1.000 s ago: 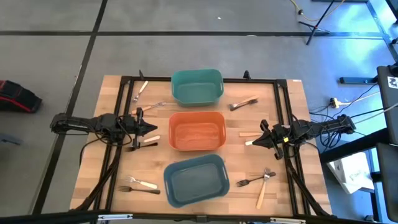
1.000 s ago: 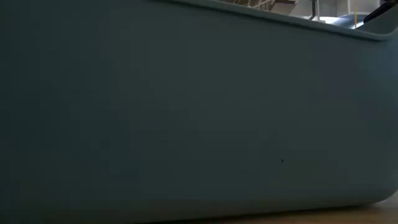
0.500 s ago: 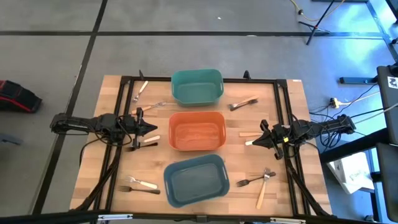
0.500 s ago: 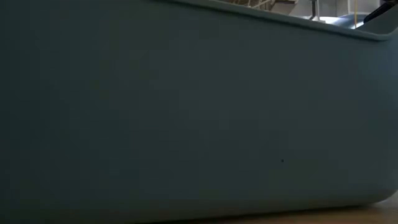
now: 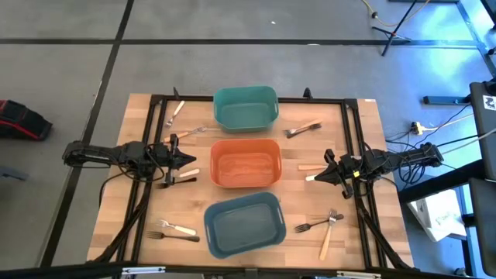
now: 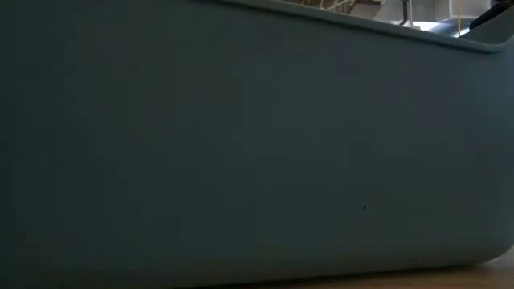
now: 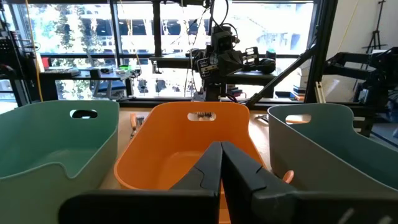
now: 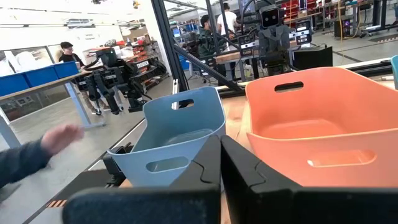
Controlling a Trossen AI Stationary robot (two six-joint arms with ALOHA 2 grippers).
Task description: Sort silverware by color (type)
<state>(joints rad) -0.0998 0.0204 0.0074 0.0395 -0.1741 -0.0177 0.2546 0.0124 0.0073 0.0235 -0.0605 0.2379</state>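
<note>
The silverware is small forks scattered on the wooden table. At the far left lie a cream-handled fork (image 5: 177,111) and a metal one (image 5: 194,132); a dark one (image 5: 302,129) lies at the far right. Two more (image 5: 173,230) lie near left. A grey fork (image 5: 312,226) and a wooden-handled fork (image 5: 328,239) lie near right. My left gripper (image 5: 191,160) (image 7: 221,149) is shut, hovering level left of the orange bin (image 5: 246,163). My right gripper (image 5: 318,176) (image 8: 220,147) is shut, hovering right of that bin. Handles (image 5: 311,167) (image 5: 186,175) lie close by each.
A teal bin (image 5: 246,107) stands at the far middle and a blue-grey bin (image 5: 242,225) at the near middle; its wall (image 6: 241,144) fills the low view. A black frame (image 5: 155,99) runs around the table. A person's blurred hand (image 8: 59,138) shows beyond the table.
</note>
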